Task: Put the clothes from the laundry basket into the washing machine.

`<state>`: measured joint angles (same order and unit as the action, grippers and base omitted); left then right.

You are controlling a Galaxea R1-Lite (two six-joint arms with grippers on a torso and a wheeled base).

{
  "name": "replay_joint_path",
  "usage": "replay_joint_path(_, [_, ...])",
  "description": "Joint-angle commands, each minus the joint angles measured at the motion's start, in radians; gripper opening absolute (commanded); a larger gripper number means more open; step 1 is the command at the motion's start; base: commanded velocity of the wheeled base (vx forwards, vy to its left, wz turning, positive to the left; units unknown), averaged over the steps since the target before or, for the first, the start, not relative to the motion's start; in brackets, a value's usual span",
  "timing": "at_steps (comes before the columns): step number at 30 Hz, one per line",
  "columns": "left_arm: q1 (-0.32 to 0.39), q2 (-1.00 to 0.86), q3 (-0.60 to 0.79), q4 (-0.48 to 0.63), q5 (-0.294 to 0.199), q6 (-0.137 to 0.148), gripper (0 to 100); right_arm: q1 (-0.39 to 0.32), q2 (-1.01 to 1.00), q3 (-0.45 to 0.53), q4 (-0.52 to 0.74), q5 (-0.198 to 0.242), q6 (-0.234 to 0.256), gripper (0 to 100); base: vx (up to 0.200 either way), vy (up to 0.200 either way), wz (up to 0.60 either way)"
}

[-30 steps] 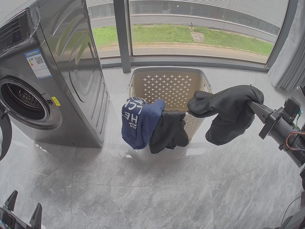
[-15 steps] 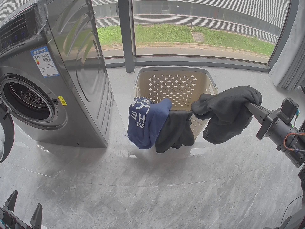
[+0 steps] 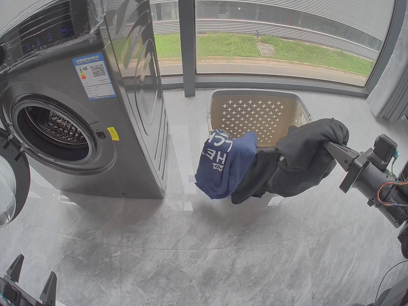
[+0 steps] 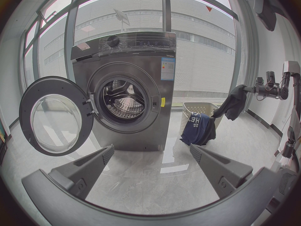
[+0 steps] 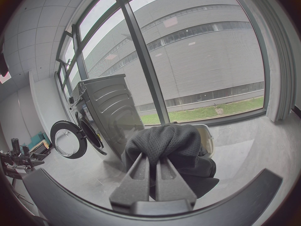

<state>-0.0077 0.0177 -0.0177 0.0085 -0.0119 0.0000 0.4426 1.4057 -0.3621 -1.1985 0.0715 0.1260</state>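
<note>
The right pincer (image 3: 328, 144) is clamped shut on a dark garment (image 3: 304, 158), lifted beside the laundry basket (image 3: 255, 95), tail maybe touching the rim, hard to tell. Carry step, I'd say: next swing it across into the washing machine (image 3: 127, 107), door's open. Meanwhile the left pincer (image 4: 152, 149) is wide open, empty.

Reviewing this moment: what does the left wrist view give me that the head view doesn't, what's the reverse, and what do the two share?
Left wrist view: the washing machine front-on, its open door whole, the knob on top. Head view: the machine's side panel, the inner wall of the laundry basket, the lawn outside. Both: the drum, the blue garment over the basket rim, the dark garment pinched in the right gripper, and the open left gripper.
</note>
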Motion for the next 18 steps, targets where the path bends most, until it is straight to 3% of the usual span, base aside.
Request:
replay_joint_path(1, [0.000,-0.010,0.013,0.001,0.000,0.000,100,0.018,0.002,-0.001,-0.001,0.001,0.000,0,0.000,0.200,0.00])
replay_joint_path(18, [0.000,-0.010,0.013,0.001,0.000,-0.002,100,0.070,0.025,-0.003,-0.013,0.001,0.000,0,0.000,0.200,0.00])
